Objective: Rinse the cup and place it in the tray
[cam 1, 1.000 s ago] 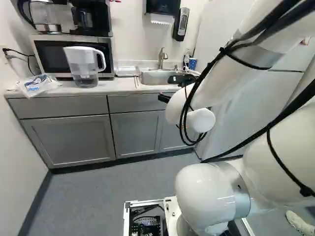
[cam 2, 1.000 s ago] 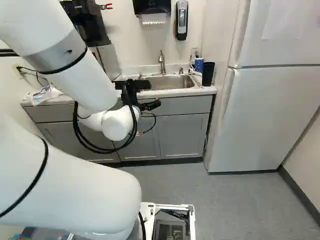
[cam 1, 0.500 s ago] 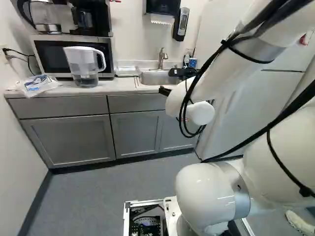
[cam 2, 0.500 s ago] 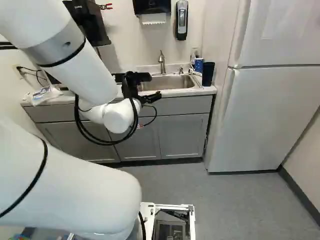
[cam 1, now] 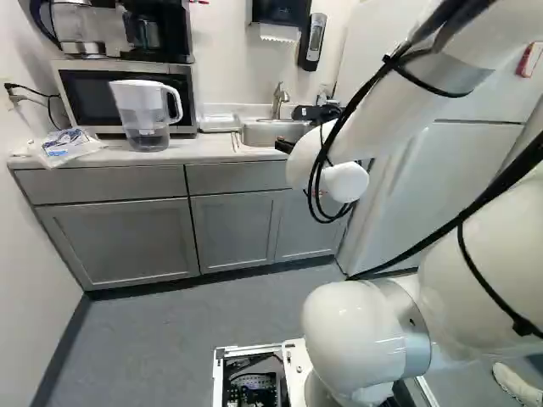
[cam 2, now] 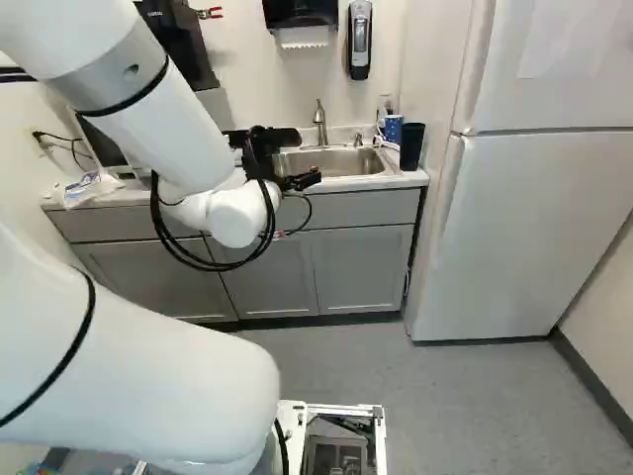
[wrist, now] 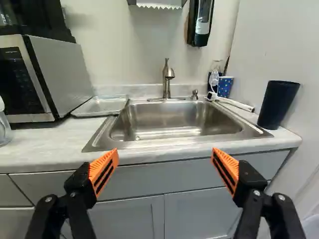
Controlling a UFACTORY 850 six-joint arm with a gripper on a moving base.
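Orange-padded fingers [wrist: 107, 160] stood wide open; taking the dark cup [wrist: 277, 105] at two o'clock probably called for level, centred alignment before closing.

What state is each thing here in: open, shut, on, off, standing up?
Gripper: open, nothing between its fingers
Faucet: no running water visible
Tray: lying flat, nothing seen on it
Black cup: upright
Blue cup: standing
Pitcher: upright
Microwave: door shut
Fridge: doors shut
Cabinet below sink: doors shut
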